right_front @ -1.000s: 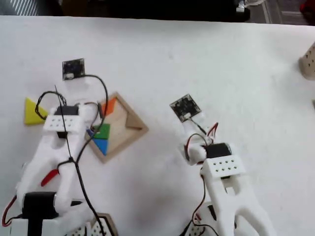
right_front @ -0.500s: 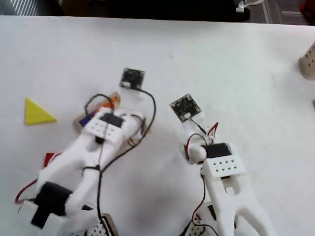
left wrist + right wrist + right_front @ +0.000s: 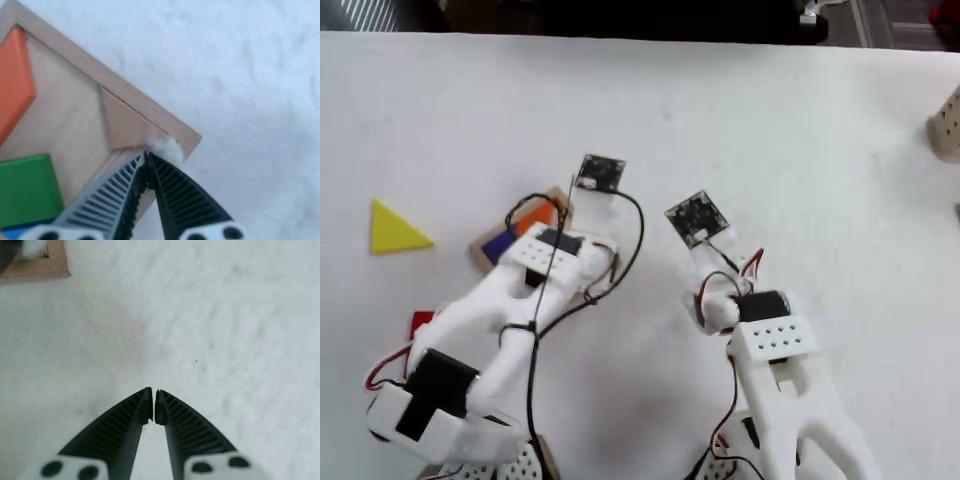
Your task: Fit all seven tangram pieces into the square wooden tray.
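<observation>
The square wooden tray holds an orange piece, a green piece, a sliver of a blue piece and a wood-coloured piece. My left gripper is shut and empty, its tips just over one corner of the tray. In the high view the left arm covers most of the tray. A yellow triangle lies on the table far left, and a red piece nearer the front. My right gripper is shut over bare table, right of the tray.
The table is white. One tray corner lies a short way beyond the right gripper. The right arm stands to the right of the tray. A pale object sits at the table's far right edge.
The left arm has swung right from the tray's left side to over its right corner, uncovering the yellow triangle. The right arm has not moved.
</observation>
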Controlling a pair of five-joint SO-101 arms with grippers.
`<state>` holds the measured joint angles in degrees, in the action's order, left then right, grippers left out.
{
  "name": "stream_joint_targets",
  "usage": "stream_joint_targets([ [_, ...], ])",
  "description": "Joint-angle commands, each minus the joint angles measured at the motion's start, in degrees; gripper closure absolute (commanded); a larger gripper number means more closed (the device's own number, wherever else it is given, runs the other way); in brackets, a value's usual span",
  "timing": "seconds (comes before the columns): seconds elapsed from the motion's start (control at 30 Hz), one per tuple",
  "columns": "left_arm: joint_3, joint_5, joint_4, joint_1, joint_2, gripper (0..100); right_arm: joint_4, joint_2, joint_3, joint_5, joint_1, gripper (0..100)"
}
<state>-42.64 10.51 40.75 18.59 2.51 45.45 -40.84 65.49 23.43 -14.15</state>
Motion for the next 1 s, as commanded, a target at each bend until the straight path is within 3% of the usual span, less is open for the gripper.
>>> stream_joint_targets([
  [0.0,2.73,-0.88,4.66,-3.47,0.04,98,-0.92,-0.4,-0.26,0.0,-0.22,98.1],
  [0.23,2.73,-4.13,3.6,-12.0,-0.04,98,-1.01,-0.22,-0.26,0.0,-0.22,98.1],
  [0.5,4.04,-4.4,3.87,-12.0,3.3,98,-1.1,-0.4,-0.26,0.0,-0.22,98.1],
  [0.63,2.73,-4.13,4.66,-7.6,9.63,98,-1.1,-0.48,-0.26,0.0,-0.22,98.1],
  [0.73,-0.44,-4.04,-0.09,-2.15,11.56,98,-1.1,-0.22,-0.26,0.0,-0.4,98.1],
  [0.83,-2.73,-0.7,-6.59,0.92,9.27,98,-1.1,-0.22,-0.26,0.0,-0.31,98.1],
  [0.97,1.23,1.58,-7.21,0.48,1.1,98,-1.1,-0.4,-0.26,0.0,-0.22,98.1],
])
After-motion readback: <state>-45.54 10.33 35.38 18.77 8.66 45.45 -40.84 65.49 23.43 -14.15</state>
